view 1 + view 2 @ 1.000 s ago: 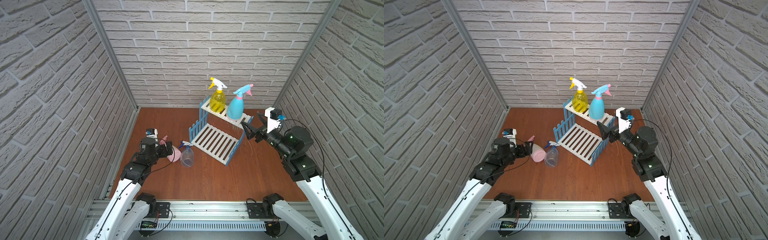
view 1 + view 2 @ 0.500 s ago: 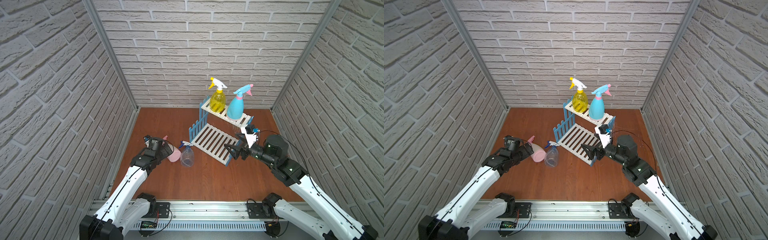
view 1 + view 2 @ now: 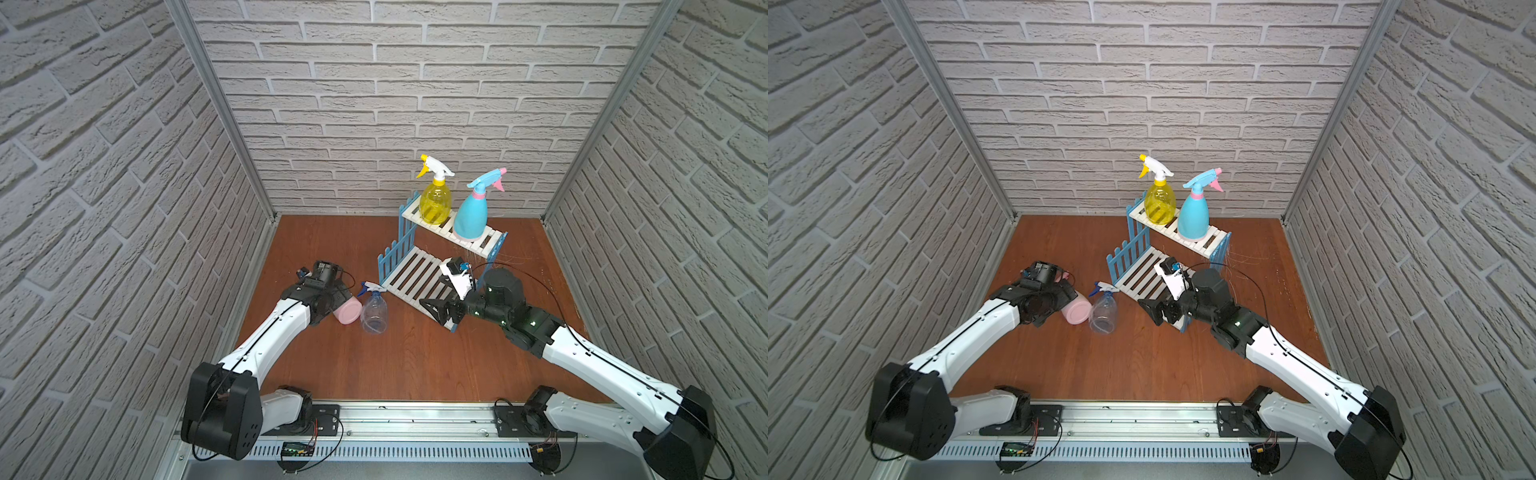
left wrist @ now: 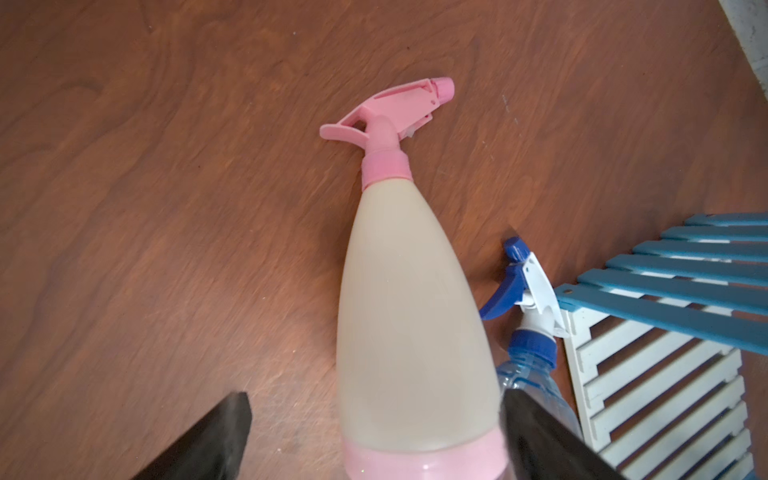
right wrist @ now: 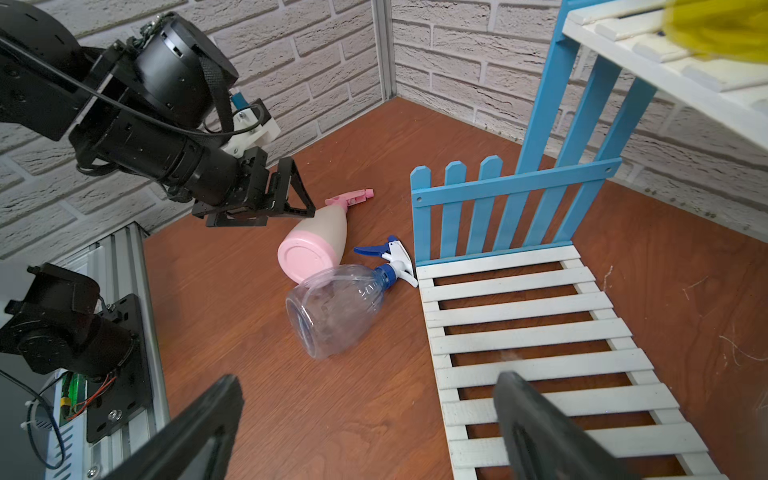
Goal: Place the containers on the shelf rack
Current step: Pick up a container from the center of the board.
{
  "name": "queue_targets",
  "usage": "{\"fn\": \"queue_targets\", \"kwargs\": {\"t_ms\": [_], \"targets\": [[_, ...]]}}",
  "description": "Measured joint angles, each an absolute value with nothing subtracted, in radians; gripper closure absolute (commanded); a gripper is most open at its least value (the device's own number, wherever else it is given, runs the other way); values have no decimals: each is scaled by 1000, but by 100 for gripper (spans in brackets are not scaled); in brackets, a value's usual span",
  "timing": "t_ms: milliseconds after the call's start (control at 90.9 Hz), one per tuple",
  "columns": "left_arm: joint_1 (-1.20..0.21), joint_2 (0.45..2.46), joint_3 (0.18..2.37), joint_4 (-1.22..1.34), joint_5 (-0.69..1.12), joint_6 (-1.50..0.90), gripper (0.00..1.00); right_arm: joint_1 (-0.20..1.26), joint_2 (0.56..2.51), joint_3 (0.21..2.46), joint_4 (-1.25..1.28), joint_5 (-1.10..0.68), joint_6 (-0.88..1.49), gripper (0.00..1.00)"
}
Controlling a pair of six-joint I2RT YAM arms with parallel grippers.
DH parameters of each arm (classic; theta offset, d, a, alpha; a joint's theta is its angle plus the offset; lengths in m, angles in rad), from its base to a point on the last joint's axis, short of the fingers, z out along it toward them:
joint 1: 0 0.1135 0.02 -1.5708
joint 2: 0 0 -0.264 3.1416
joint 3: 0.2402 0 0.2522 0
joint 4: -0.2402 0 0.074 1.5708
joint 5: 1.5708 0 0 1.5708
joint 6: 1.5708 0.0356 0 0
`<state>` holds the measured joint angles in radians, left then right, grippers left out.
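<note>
Two spray bottles lie on their sides on the brown surface (image 3: pixel 374 365), just beside the blue-and-white rack (image 3: pixel 415 270). The cream bottle (image 4: pixel 415 332) has its pink base toward the left arm and its pink nozzle pointing away. The clear bottle (image 5: pixel 336 307) lies against it, with its blue-white trigger at the corner of the lower shelf. A yellow bottle (image 3: pixel 435 203) and a blue bottle (image 3: pixel 471 218) stand upright on the upper shelf.

The left gripper (image 4: pixel 374 411) has its jaws wide apart at the cream bottle. The jaw away from the clear bottle stands clear of the cream one; whether the other touches it cannot be told. The right gripper (image 5: pixel 368 384) hangs empty and spread wide over the front corner of the lower shelf.

Both lying bottles look empty, so likely light. Their plastic is smooth and round, so they may roll or slip. The clear one looks thin-walled and may dent under a hard squeeze. The wide body just above the base seems the steadiest hold.

The lower shelf is bare. The picket side panel stands at one end of that shelf, so the open front looks like the freer way in. One left jaw could come down close beside the clear bottle and nudge it.
</note>
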<state>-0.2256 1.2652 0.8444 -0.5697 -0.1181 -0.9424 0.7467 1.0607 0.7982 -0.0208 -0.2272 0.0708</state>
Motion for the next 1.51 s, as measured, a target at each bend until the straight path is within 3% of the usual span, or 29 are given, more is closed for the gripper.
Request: {"fn": "queue_targets", "kwargs": {"t_ms": [748, 1166, 1507], "targets": [[-225, 1470, 843, -431, -32, -937, 2, 793, 1131, 775, 99, -207, 82, 1], [-221, 1511, 828, -395, -8, -919, 20, 805, 1102, 745, 105, -175, 84, 1], [-221, 1418, 772, -396, -54, -905, 25, 809, 1076, 732, 113, -154, 105, 1]]}}
